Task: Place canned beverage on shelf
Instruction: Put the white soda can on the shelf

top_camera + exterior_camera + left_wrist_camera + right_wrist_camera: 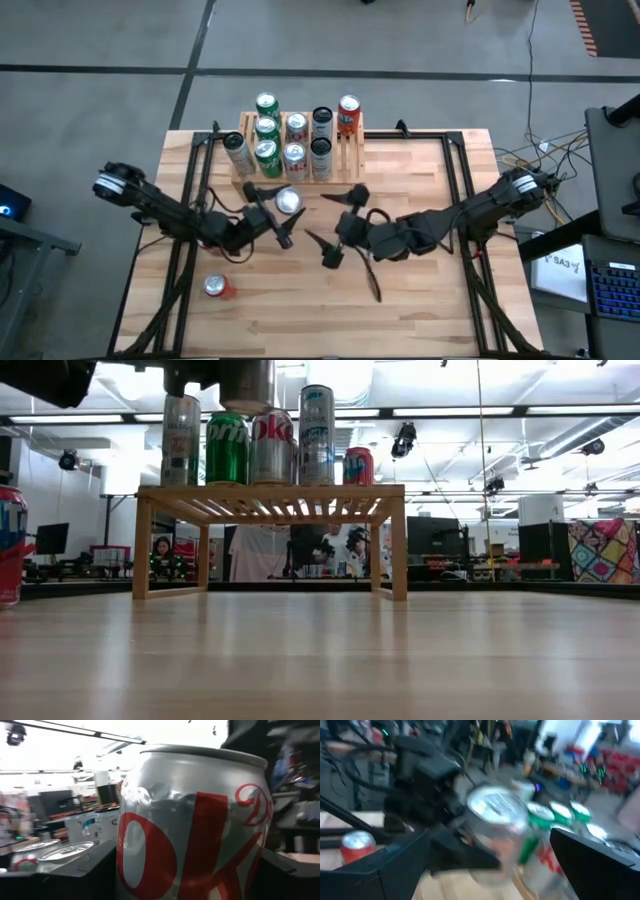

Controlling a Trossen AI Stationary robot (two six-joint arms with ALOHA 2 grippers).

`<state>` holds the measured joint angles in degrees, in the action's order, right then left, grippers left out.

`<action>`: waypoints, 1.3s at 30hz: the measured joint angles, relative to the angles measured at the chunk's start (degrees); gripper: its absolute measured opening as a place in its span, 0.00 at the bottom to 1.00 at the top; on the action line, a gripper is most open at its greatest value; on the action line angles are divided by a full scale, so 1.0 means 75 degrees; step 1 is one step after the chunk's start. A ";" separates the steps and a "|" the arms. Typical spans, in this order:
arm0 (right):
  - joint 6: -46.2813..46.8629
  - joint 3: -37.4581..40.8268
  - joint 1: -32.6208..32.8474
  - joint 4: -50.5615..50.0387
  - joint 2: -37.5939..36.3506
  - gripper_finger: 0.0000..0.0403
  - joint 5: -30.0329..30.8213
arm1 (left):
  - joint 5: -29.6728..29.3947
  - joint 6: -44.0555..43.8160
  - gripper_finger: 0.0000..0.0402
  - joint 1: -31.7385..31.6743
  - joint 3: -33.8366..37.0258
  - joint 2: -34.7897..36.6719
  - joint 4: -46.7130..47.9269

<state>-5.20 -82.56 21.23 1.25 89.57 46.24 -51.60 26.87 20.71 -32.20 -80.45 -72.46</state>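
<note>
A silver canned beverage with red lettering (195, 820) hangs upright above the table, just in front of the shelf, with my left gripper (275, 212) shut on it. The shelf (345, 152), a low light-wood slatted rack, stands at the far middle of the table on its short legs (399, 550), and several cans (294, 128) stand upright on it. My right gripper (335, 226) hovers open to the right of the held can, with nothing between its fingers. A red can (218, 288) stands on the table near the front left. My left gripper pinches the silver can's side wall (125, 865) between its two fingers (75, 875), one on either side. The fingers come about level from the table's left side. The can is upright, its top (289, 200) up and its bottom (247, 400) clear of the table.
Black frame rails (190, 200) run along both sides of the tabletop. Bare planks (330, 310) lie in front of both arms. In the low view the red can (10, 545) stands at the far left of the picture.
</note>
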 joint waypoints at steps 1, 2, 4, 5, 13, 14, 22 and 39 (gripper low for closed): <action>-0.0344 0.0144 0.0005 0.0565 0.0015 0.99 -0.0132 | -0.0143 0.0127 0.73 0.0003 -0.0101 -0.0095 -0.0001; -0.0680 0.0307 0.0010 0.1066 0.0027 0.99 -0.0169 | -0.0250 0.0244 0.73 0.0000 -0.0194 -0.0190 -0.0009; -0.1207 0.0632 0.0020 0.1936 0.0030 0.99 -0.0175 | -0.0274 0.0366 0.73 0.0020 -0.0324 -0.0327 -0.0006; -0.1315 0.0795 0.0020 0.2323 0.0030 0.99 -0.0173 | -0.0301 0.0373 0.73 0.0031 -0.0373 -0.0396 -0.0003; -0.1342 0.1223 -0.0203 0.3494 0.0238 0.99 -0.0304 | -0.0478 0.0335 0.73 0.0035 -0.0734 -0.0702 -0.0009; -0.1230 0.1223 -0.0260 0.3499 0.0309 0.99 -0.0303 | -0.0453 0.0332 0.73 0.0040 -0.0766 -0.0718 -0.0013; -0.0618 0.1168 -0.0529 0.3483 0.0444 0.99 -0.0174 | -0.0447 0.0150 0.73 0.0046 -0.0751 -0.0741 0.0178; -0.0085 0.1168 -0.0896 0.2885 0.0447 0.99 -0.0832 | -0.0238 0.0169 0.73 0.0049 -0.1116 -0.1213 0.0258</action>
<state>-5.83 -73.80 14.52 22.88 92.92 40.00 -53.39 28.14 21.08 -40.57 -89.55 -70.53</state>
